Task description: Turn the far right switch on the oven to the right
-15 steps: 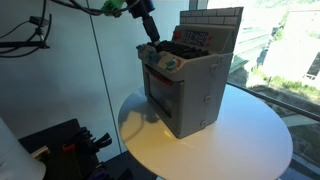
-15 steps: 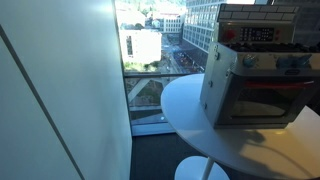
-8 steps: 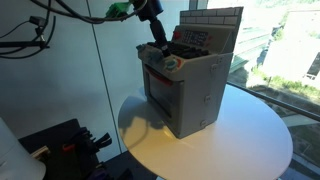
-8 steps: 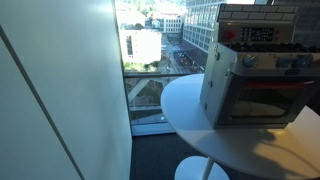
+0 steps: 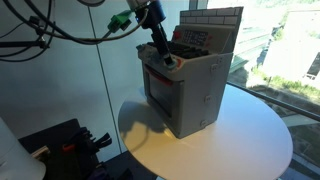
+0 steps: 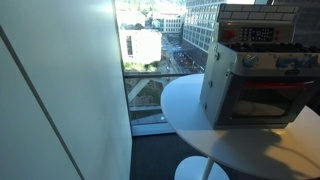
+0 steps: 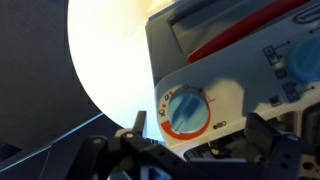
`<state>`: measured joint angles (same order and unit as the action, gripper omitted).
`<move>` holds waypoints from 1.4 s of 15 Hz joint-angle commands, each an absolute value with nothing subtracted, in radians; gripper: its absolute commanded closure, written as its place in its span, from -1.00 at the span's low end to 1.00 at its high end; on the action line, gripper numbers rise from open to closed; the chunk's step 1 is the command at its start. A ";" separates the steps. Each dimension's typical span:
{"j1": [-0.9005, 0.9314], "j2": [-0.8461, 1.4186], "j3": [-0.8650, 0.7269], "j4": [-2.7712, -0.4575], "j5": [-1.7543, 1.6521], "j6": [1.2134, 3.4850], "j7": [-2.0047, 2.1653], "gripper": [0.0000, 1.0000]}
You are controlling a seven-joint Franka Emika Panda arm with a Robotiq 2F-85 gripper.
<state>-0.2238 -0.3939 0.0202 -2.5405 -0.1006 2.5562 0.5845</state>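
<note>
Pincer [image 7: 190,150] released, fingers [image 7: 275,148] spread well apart. Beneath it, round white table [image 5: 250,130]. Directly under it in an exterior view, grey toy oven [image 5: 195,90], red-handled door [image 5: 160,95] below the fingertips. Just ahead, level with the gap between the fingers, far right switch [image 7: 187,112]: pale dial, bluish centre, orange ring. Touching or apart: cannot tell.

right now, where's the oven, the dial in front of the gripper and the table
oven [image 5: 205,92], in an exterior view, grey side wall
dial [image 7: 186,112], wrist view, blue-green centre
table [image 5: 250,145], in an exterior view, bare white top
</note>
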 commanded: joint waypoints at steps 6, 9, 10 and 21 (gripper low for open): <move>-0.229 -0.397 0.021 -2.546 -0.074 2.564 0.571 -1.00; -0.228 -0.397 0.012 -2.548 -0.064 2.572 0.566 -1.00; -0.228 -0.398 0.010 -2.550 -0.062 2.577 0.565 -1.00; -0.224 -0.400 -0.021 -2.583 -0.011 2.635 0.543 -1.00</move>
<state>-0.2238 -0.3928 -0.0094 -2.5701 -0.0466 2.6143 0.5809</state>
